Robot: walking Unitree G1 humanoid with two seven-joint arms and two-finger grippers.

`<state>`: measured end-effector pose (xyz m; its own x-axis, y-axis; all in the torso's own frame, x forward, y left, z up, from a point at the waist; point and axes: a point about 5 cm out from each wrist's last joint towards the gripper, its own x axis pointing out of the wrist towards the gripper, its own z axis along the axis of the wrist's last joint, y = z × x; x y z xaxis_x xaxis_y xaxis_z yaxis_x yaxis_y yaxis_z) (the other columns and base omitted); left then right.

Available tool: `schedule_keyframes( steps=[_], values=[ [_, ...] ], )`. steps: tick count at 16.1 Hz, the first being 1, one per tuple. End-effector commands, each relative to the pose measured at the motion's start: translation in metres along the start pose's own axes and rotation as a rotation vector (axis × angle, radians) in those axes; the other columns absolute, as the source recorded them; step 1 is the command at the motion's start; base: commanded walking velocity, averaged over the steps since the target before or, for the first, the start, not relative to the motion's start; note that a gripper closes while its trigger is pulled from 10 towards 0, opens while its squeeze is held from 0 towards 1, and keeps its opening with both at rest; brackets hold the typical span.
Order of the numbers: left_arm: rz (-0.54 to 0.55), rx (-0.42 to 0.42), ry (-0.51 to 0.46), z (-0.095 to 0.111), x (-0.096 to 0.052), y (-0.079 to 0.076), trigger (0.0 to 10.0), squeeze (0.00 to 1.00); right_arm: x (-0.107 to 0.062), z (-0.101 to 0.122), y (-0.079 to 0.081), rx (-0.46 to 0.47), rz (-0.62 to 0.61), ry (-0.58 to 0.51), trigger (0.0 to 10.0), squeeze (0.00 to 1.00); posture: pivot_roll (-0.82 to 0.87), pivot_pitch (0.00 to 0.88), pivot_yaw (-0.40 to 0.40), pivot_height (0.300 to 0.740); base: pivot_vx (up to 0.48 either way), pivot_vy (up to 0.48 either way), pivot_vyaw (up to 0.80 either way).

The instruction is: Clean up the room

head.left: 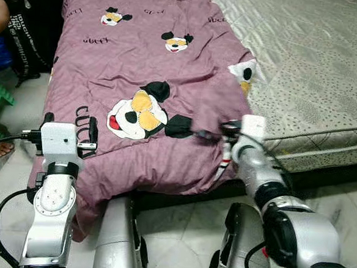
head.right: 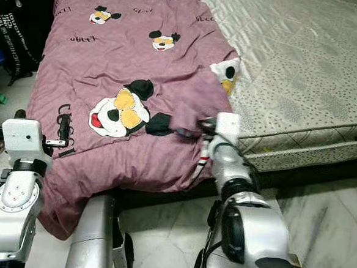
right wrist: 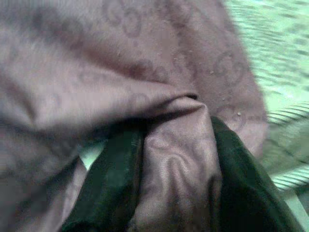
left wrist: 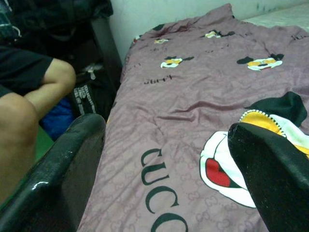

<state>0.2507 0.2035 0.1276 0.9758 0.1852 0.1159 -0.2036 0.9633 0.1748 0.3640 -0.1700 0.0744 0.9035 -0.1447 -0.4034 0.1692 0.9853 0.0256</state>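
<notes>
1. Blanket (head.left: 145, 89) lies spread over the mattress (head.left: 310, 88), its near edge hanging at 6 o'clock. A hard tug could drag it to the floor.
2. Right gripper (head.left: 210, 135) is clenched on a blanket fold at 3 o'clock (thin pinch, may slip).
3. Left gripper (head.left: 68, 128) hovers released at the 9 o'clock edge, blanket between its fingers' reach.

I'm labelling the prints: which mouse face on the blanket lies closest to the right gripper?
The largest face, with yellow glasses, just beside the right gripper pinching the blanket; the others are smaller, farther up.
</notes>
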Motion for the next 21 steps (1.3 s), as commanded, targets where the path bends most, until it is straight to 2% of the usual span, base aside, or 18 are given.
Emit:
schedule_keyframes(
  steps=[1,2,3,6,7,8,9,11,13,14,15,17,18,19,20,21],
  values=[
    [0.030,-0.001,0.013,-0.003,0.000,0.005,10.0,0.00,0.001,0.002,-0.017,0.046,-0.080,-0.004,0.0,0.00,0.11,0.066,0.047,0.524,0.000,0.000,0.00],
    [0.038,-0.006,0.018,-0.004,0.001,0.006,10.0,0.00,0.001,0.004,-0.029,0.068,-0.124,-0.017,0.0,0.00,0.10,0.067,0.045,0.524,0.000,0.000,0.00],
    [0.050,-0.015,0.030,-0.006,0.001,0.008,10.0,0.00,-0.001,0.003,-0.052,0.083,-0.197,-0.028,0.0,0.00,0.10,0.065,0.045,0.524,0.000,0.000,0.00],
    [0.060,-0.038,0.053,-0.010,0.000,0.006,10.0,0.00,-0.007,-0.001,-0.088,0.106,-0.301,-0.050,0.0,0.00,0.09,0.068,0.045,0.524,0.000,0.000,0.00],
    [0.054,-0.041,0.055,-0.011,0.000,0.004,10.0,0.00,-0.010,-0.003,-0.101,0.086,-0.341,-0.062,10.0,0.00,0.07,0.071,0.048,0.524,0.000,0.000,0.00],
    [0.048,-0.045,0.059,-0.012,0.000,0.001,10.0,0.00,-0.014,-0.006,-0.114,0.065,-0.378,-0.074,10.0,0.00,0.06,0.072,0.050,0.524,0.000,0.000,0.00],
    [0.047,-0.048,0.061,-0.013,0.001,0.000,10.0,0.00,-0.020,-0.010,-0.126,0.034,-0.417,-0.092,10.0,1.00,0.05,0.073,0.051,0.524,0.000,0.000,0.00],
    [0.047,-0.051,0.064,-0.014,0.001,0.000,10.0,0.00,-0.028,-0.018,-0.132,-0.008,-0.436,-0.098,10.0,1.00,0.05,0.073,0.051,0.524,0.000,0.000,0.00],
    [0.050,-0.054,0.066,-0.015,0.002,0.000,10.0,0.00,-0.042,-0.031,-0.138,-0.072,-0.454,-0.093,10.0,1.00,0.03,0.072,0.048,0.524,0.000,0.000,0.00],
    [0.051,-0.054,0.066,-0.015,0.003,0.000,10.0,0.00,-0.050,-0.030,-0.139,-0.101,-0.464,-0.123,10.0,1.00,0.02,0.071,0.049,0.524,0.000,0.000,0.00],
    [0.052,-0.057,0.067,-0.016,0.003,0.000,10.0,0.00,-0.059,-0.012,-0.137,-0.186,-0.454,-0.246,10.0,1.00,0.01,0.072,0.054,0.524,0.000,0.000,0.00],
    [0.045,-0.065,0.069,-0.016,0.005,-0.004,10.0,0.00,-0.061,0.024,-0.119,-0.253,-0.384,-0.440,10.0,1.00,0.00,0.069,0.061,0.524,0.000,0.000,0.00],
    [0.034,-0.073,0.064,-0.015,0.007,-0.008,10.0,0.00,-0.058,0.045,-0.095,-0.215,-0.271,-0.521,10.0,1.00,0.00,0.064,0.064,0.524,0.000,0.000,0.00],
    [0.028,-0.076,0.056,-0.014,0.008,-0.010,10.0,0.00,-0.056,0.055,-0.077,-0.194,-0.187,-0.560,10.0,1.00,0.00,0.063,0.065,0.524,0.000,0.000,0.00],
    [0.026,-0.072,0.039,-0.010,0.011,-0.011,10.0,0.00,-0.049,0.062,-0.045,-0.161,-0.042,-0.574,10.0,1.00,0.01,0.058,0.063,0.524,0.000,0.000,0.00],
    [0.024,-0.067,0.031,-0.009,0.013,-0.010,10.0,0.00,-0.044,0.061,-0.032,-0.150,0.010,-0.551,10.0,1.00,0.02,0.058,0.063,0.524,0.000,0.000,0.00]
  ],
)
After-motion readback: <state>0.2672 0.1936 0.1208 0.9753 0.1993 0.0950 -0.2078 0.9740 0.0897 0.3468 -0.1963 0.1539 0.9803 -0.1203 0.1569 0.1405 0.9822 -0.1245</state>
